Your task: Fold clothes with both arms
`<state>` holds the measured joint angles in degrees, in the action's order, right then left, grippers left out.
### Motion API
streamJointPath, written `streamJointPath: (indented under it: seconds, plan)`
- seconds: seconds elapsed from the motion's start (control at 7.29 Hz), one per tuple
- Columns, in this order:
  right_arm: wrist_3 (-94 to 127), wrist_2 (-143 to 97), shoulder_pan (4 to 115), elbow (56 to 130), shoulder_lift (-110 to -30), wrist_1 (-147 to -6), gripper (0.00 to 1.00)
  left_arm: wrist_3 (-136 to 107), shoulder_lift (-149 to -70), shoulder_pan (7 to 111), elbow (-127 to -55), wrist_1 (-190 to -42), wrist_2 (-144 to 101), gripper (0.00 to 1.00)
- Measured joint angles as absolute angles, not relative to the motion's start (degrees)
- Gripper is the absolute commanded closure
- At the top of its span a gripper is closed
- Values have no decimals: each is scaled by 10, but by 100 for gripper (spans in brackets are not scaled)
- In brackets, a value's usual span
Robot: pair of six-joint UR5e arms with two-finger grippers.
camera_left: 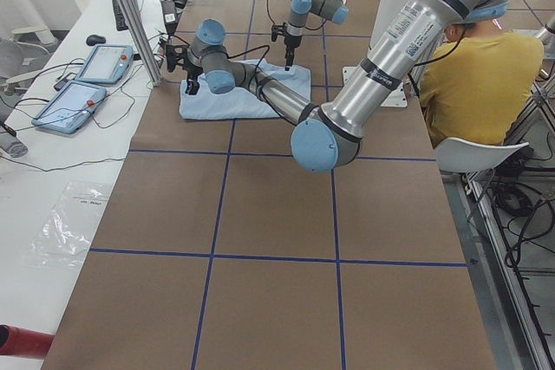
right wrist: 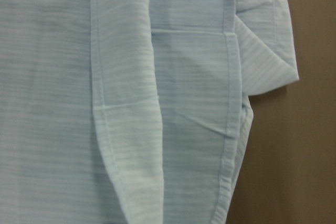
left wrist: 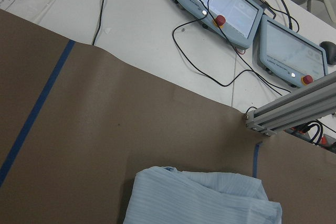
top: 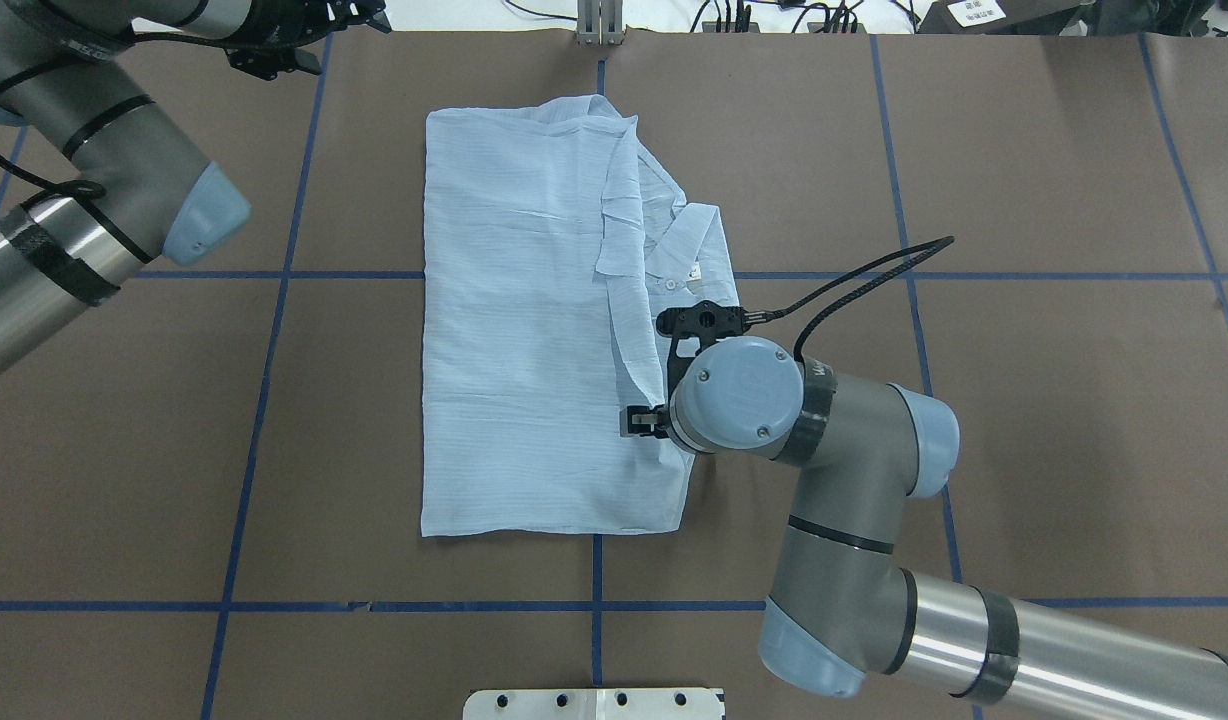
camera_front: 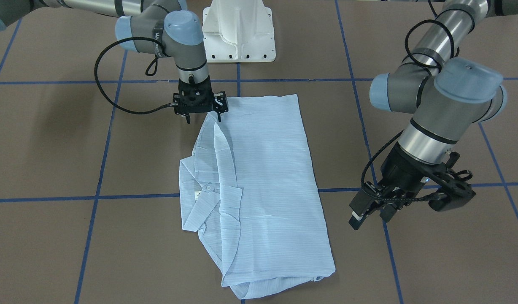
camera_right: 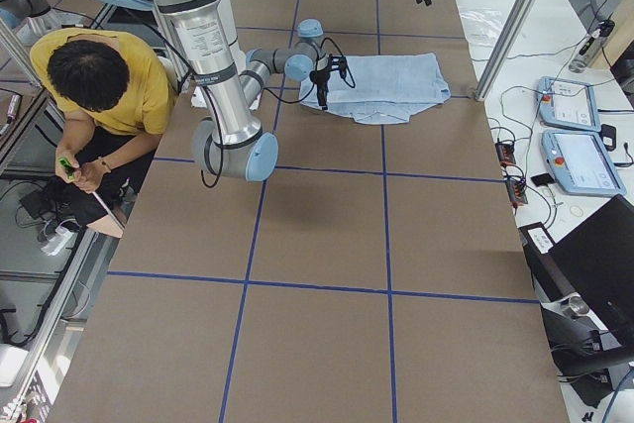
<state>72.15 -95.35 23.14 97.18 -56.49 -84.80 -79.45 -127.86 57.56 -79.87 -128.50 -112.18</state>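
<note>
far on the left, your left gripper (camera_front: pixel 370 216) hangs over bare table beside the shirt's far half, with its jaws apart and nothing in them. the shirt (top: pixel 514 350) lies mid-table already folded end to end. its hem is on the right, turned back beside the collar, and its collar (top: pixel 674 240) is toward the far right. the right gripper (camera_front: pixel 204 118) points straight down at the shirt's right edge in the near half. its jaws look parted, though i can't tell whether a finger touches cloth. i'd judge the end-to-end fold done and laying the turned-back hem flat next — you'll need only the right gripper for that, so the left one can stay put. the table (top: pixel 1024 420) is brown paper gridded with blue tape (top: pixel 274 400). two control pendants (left wrist: pixel 215 1) sit past its far edge, and a person in yellow (camera_right: pixel 109 86) sits beside the robot's base.
</note>
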Motion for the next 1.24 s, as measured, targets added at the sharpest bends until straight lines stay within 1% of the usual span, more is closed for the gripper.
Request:
streamJointPath:
  seconds: [0.27,0.55,0.69,0.96,1.1,1.24]
  plan:
    - [695,-954,250,931,-541,-847,0,-795,-1278,576,-799,-1285,-1122,1]
    - [657,-959,271,912,-543,-847,0,-795,-1278,577,-799,-1285,-1122,1]
    - [636,-970,285,922,-560,-846,0,-795,-1278,577,-799,-1285,-1123,0]
    - [609,-1005,313,987,-631,-846,0,-795,-1278,578,-800,-1285,-1123,0]
    - [610,-1010,318,1010,-655,-846,0,-795,-1278,579,-801,-1284,-1123,1]
    - [628,-1012,319,1021,-663,-846,0,-795,-1278,579,-803,-1283,-1123,1]
